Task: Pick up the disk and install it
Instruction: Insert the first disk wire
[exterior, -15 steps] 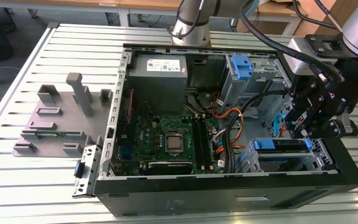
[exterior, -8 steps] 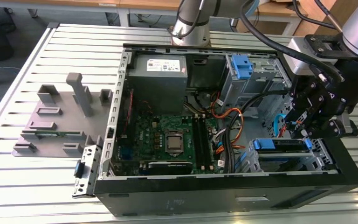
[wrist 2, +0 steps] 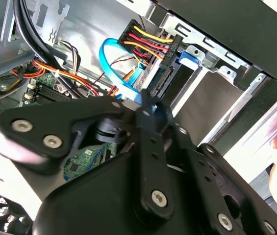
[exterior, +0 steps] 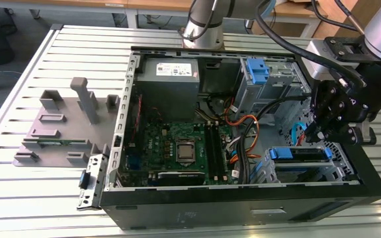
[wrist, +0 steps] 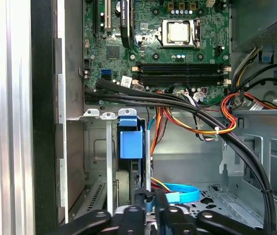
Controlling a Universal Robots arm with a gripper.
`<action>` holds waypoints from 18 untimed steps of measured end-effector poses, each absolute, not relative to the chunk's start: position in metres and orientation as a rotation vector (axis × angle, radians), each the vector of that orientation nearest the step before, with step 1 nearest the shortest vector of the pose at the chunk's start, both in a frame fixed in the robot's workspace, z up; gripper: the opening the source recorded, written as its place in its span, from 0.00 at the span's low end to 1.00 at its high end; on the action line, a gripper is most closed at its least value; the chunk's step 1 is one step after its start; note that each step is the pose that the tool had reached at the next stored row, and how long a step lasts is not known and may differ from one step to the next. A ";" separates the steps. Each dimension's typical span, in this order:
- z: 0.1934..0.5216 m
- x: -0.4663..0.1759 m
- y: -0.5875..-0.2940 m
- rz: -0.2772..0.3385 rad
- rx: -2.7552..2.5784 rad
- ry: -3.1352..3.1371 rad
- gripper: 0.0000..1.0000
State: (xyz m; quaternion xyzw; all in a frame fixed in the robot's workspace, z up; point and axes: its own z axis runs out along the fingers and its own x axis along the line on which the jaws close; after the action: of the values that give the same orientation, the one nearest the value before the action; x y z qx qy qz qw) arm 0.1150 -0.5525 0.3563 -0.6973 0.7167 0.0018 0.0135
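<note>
Right before the wrist cameras, the pincer (wrist: 150,208) hangs low inside the open case (exterior: 243,208), at the end of a blue cable (wrist: 182,194); it is open only narrowly. Just beyond it the disk (wrist: 131,144) sits in its bay, blue carrier tab facing outward. In the exterior view that bay lies at the case's near corner on the view's right, directly under the pincer. Past black and orange wiring we see the motherboard (exterior: 177,148), then the power supply (exterior: 169,74). Farthest off, a grey stand (exterior: 58,134) rests on the bench (exterior: 38,213).
</note>
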 end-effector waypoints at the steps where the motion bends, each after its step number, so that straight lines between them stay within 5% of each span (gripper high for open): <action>1: 0.356 0.115 -0.552 0.006 -2.172 2.232 0.23; 3: 0.356 0.115 -0.552 0.006 -2.172 2.232 0.16; 18: 0.351 0.115 -0.555 0.006 -2.173 2.231 0.16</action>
State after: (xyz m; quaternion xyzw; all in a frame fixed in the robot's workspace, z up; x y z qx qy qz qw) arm 0.1150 -0.5549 0.3507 -0.6976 0.7164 0.0019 0.0136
